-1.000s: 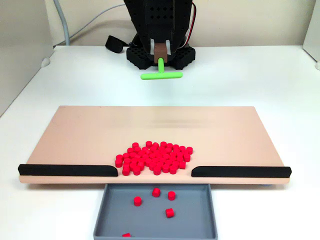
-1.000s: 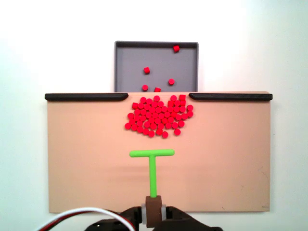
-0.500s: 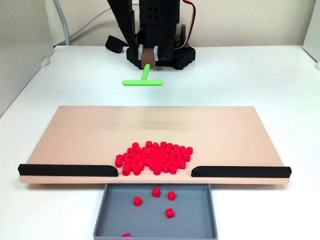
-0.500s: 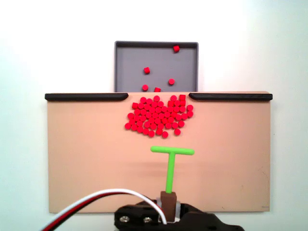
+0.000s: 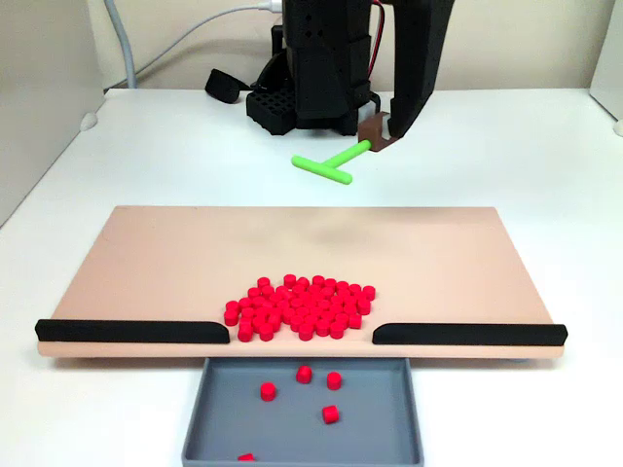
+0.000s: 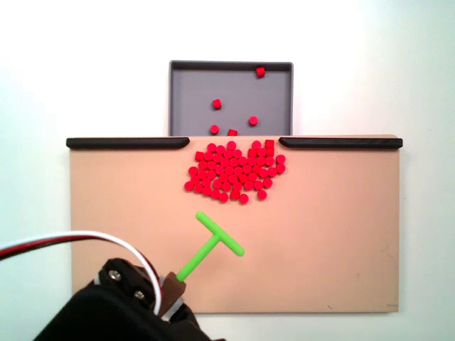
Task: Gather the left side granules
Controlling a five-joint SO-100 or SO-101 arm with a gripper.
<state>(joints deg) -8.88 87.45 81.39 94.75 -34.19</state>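
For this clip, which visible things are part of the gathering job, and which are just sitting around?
Part of the job:
- red granules heaped on the tan board at the gap between the black strips
- green T-shaped pusher on the arm, off the heap
- grey tray holding a few granules

Just lying about:
- black strap on the white table
- grey cable behind

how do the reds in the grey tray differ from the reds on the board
The granules in the grey tray are few and scattered apart; the granules on the board number dozens, packed in one touching cluster. The tray ones lie past the black strips; the board ones sit before the gap. Both are alike in colour and shape.
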